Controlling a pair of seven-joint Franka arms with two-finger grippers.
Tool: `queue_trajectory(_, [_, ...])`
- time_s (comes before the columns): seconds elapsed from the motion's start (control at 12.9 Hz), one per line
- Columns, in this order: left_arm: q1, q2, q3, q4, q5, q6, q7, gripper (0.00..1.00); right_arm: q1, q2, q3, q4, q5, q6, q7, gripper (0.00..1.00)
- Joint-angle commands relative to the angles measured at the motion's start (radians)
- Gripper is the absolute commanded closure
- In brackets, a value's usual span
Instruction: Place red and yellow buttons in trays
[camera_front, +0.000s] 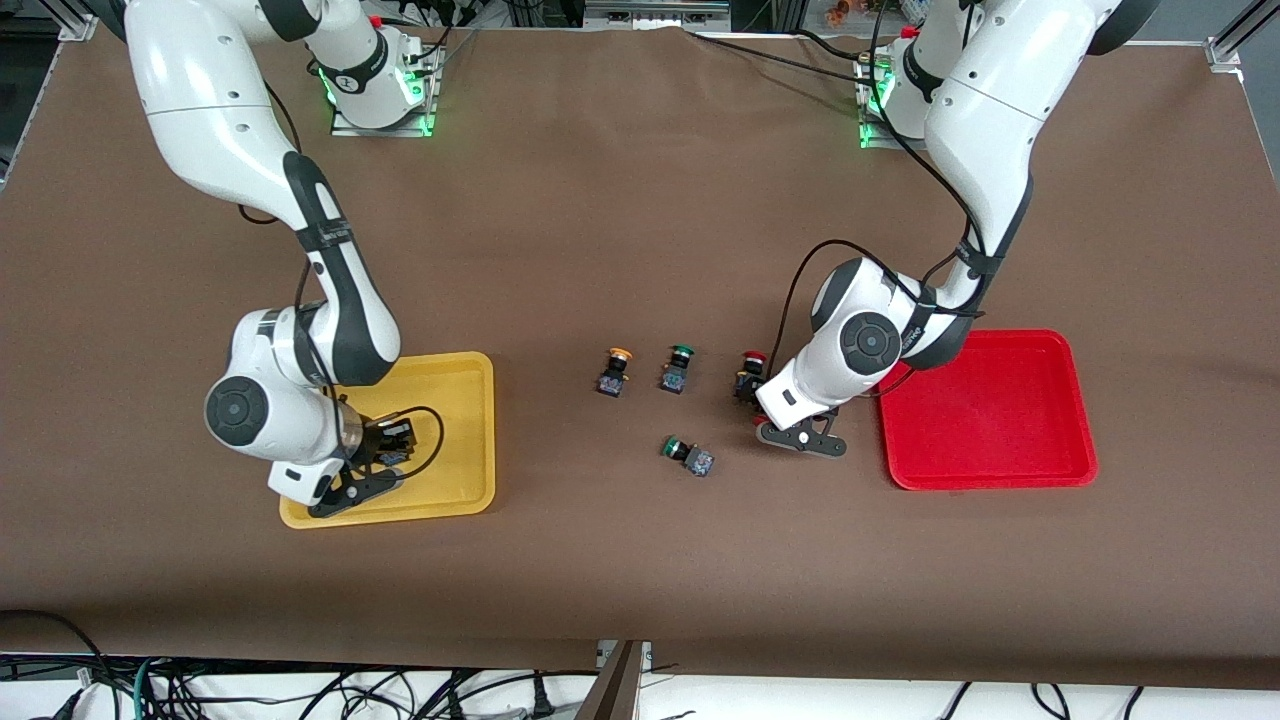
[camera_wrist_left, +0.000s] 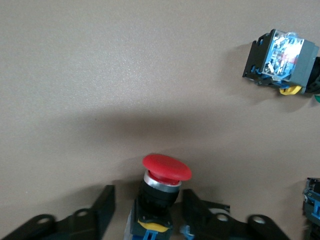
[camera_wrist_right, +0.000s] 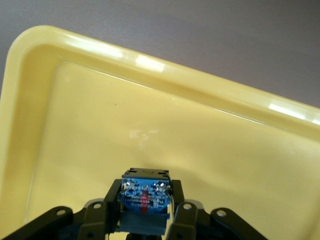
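Now, right claw (camera_wrist_right: 145, 215): over the yellow tray (camera_front: 470, 440), at the right arm's end of the worktop (camera_front: 640, 200); its fingers pinched the dark body of a push-button switch (camera_wrist_right: 144, 200), blue underside toward the wrist camera; its cap was hidden, so its colour could not be told
Left claw (camera_wrist_left: 150, 220): low over the worktop just beside the red tray (camera_front: 1060, 400); fingers (camera_wrist_left: 102, 207) stood on either side of the red-capped button (camera_wrist_left: 166, 167), near its body; whether they yet pressed it I cannot tell
Red-capped button: lying on its side on the worktop, between the green-capped switch (camera_front: 677, 368) and the red tray; outside any tray
Orange-capped button (camera_front: 614, 371): lying on its side on the worktop, beside the green-capped switch, toward the yellow tray; untouched
Handling: judged light, hard and stiff; smooth domed cap looked likely to slip, so the blocky body below the metal collar seemed the better hold, on two flat faces; a narrow piece lying on its side that could turn if nudged by one finger first
Around: a second green-capped switch (camera_front: 687, 455) lay on its side, nearer the front camera than the others; not part of the task
In the way: nothing lay between the red-capped button and the red tray; the other green-capped switch lay near enough to be knocked by a wide swing
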Motion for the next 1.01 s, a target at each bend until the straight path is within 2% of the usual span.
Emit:
queue_trajectory(0.0, [-0.002,-0.001,0.002,-0.012,0.004,0.008,0.002,0.72,0.007,-0.032,0.004,0.002,0.018,-0.020,0.004,0.00])
queue_trajectory(0.15, [0.001,-0.002,0.002,-0.012,0.006,0.007,0.010,0.77,0.025,-0.063,0.007,0.015,0.018,-0.115,0.116,0.00])
queue_trajectory(0.39, [0.017,-0.031,0.002,-0.011,0.006,-0.013,0.016,0.79,0.105,-0.085,0.017,0.028,0.020,-0.133,0.396,0.00])
queue_trajectory(0.54, [0.047,-0.108,0.011,0.014,0.007,-0.152,0.016,0.79,0.193,-0.077,0.017,0.028,0.021,-0.130,0.659,0.00])
queue_trajectory(0.7, [0.118,-0.181,0.011,0.066,0.007,-0.345,0.066,0.78,0.272,-0.049,0.017,0.025,0.084,-0.111,0.888,0.00])
queue_trajectory(0.85, [0.197,-0.220,0.016,0.094,0.009,-0.507,0.166,0.77,0.315,-0.026,0.017,0.019,0.128,-0.065,0.993,0.00])
queue_trajectory(0.93, [0.242,-0.229,0.014,0.080,0.027,-0.533,0.210,0.76,0.332,-0.013,0.017,0.020,0.136,-0.051,1.044,0.00])
